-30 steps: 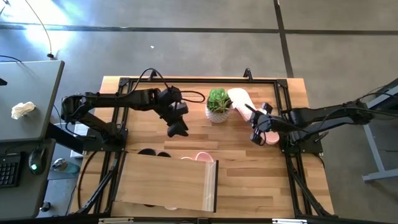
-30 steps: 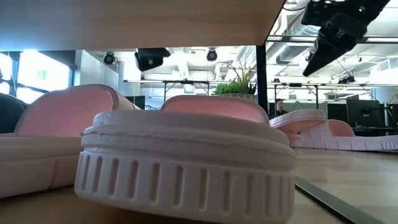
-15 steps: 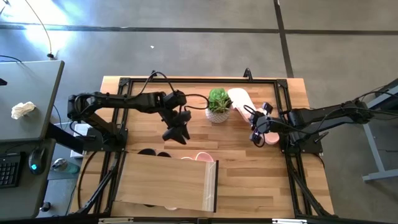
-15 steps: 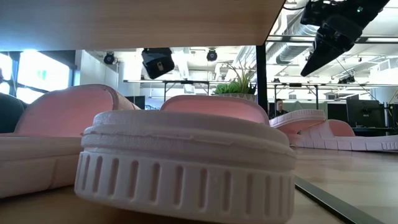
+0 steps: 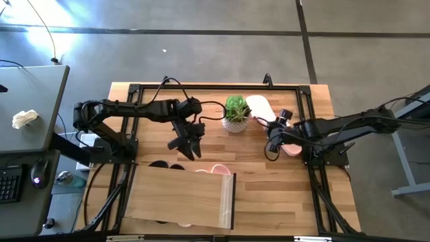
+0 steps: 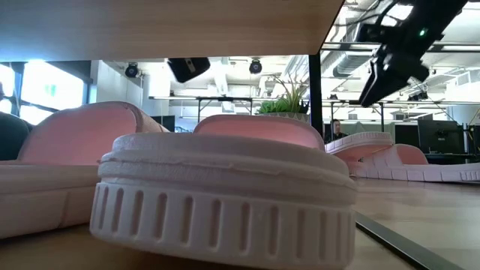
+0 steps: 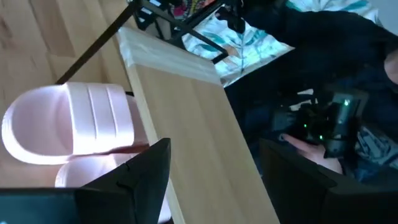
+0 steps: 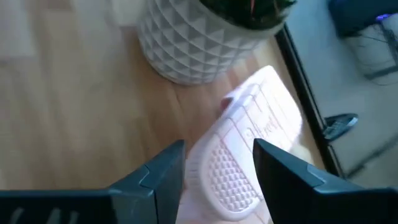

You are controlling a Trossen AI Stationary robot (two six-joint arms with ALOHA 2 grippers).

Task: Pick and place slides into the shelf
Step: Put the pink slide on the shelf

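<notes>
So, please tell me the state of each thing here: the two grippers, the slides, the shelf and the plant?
left gripper: open, empty, above the table by the shelf.
right gripper: fingers apart in its wrist view, holding nothing, over the pink slides beside the plant.
pink slides: on the table, one sole up and tilted against the other, not yet shelved.
slides in the shelf: pink and black toes poking out.
shelf: partly filled.
plant: upright.

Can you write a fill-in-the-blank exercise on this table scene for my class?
1. The potted plant stands in a ____ pot.
2. The slide under the right gripper is coloured ____.
3. The left gripper hangs with its jaws ____.
4. The shelf is made of light ____.

Missing words: white; pink; open; wood
</notes>
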